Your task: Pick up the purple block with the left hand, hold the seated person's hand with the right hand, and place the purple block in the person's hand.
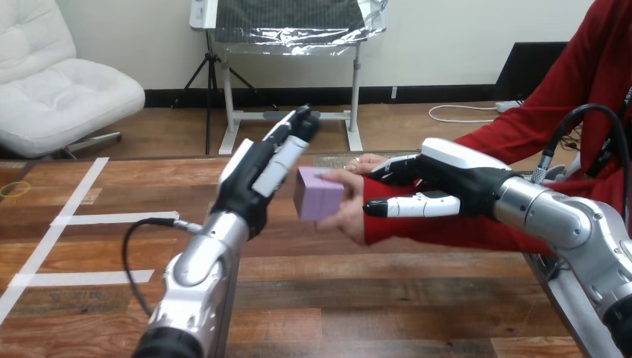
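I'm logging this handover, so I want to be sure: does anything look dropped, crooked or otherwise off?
Nothing stands out. The purple block rests in the person's hand above the table. The left hand is open beside the block, and the right hand has its thumb and fingers round the person's wrist.

Wooden table (373,298), brown plank top. White tape on its left part: a long strip (74,190) runs slantwise from far to near, and two shorter strips (119,218) (89,278) branch rightward off it. A small yellow loop (13,189) lies flat at the far left, apart from the tape.
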You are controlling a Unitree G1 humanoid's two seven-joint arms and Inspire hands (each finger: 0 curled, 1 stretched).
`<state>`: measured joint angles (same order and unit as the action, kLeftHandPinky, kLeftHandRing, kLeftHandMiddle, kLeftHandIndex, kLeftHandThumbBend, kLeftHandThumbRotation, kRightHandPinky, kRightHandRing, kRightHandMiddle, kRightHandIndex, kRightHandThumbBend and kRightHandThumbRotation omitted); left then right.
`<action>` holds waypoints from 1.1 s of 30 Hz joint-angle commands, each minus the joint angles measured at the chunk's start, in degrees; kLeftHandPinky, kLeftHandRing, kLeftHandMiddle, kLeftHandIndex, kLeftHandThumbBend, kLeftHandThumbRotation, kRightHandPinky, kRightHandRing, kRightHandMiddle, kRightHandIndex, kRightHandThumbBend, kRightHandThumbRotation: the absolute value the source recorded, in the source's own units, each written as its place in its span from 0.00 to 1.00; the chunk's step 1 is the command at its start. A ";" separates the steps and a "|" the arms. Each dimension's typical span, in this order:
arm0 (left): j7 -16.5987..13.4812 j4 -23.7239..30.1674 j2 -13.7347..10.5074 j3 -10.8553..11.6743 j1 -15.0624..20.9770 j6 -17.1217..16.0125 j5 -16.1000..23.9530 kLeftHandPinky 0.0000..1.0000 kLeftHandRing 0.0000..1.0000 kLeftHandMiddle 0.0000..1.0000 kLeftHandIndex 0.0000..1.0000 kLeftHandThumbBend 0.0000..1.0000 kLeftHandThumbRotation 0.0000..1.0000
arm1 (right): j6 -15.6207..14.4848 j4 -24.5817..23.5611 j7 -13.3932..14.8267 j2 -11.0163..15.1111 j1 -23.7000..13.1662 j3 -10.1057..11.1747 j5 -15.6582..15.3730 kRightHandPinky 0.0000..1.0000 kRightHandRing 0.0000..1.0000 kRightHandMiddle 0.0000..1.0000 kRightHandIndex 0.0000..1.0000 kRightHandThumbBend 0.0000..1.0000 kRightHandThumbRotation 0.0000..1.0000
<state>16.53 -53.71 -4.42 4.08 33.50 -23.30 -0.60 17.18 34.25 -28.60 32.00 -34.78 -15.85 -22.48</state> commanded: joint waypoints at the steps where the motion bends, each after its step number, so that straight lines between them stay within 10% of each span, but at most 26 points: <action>1: 0.33 4.89 -1.74 -0.27 -1.27 -1.98 -0.10 1.00 1.00 0.97 0.95 0.81 1.00 | -1.79 -2.77 -1.77 1.41 0.24 2.14 2.24 0.74 0.86 0.85 0.85 1.00 0.95; 20: 0.89 13.97 -1.88 -0.15 -7.94 -1.56 -1.84 1.00 0.99 0.94 0.89 0.70 1.00 | -5.00 -8.17 -3.68 3.19 4.51 3.78 3.93 0.77 0.90 0.90 0.91 1.00 0.96; 33: 1.04 21.18 -1.59 -0.02 -13.47 -0.06 -3.35 1.00 0.98 0.92 0.88 0.70 0.98 | -5.44 -14.01 5.93 2.45 9.88 6.38 1.55 0.72 0.87 0.90 0.93 1.00 1.00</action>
<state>17.34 -38.38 -5.99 4.05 19.95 -23.46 -2.41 12.02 25.31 -28.14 34.22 -24.53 -13.20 -20.55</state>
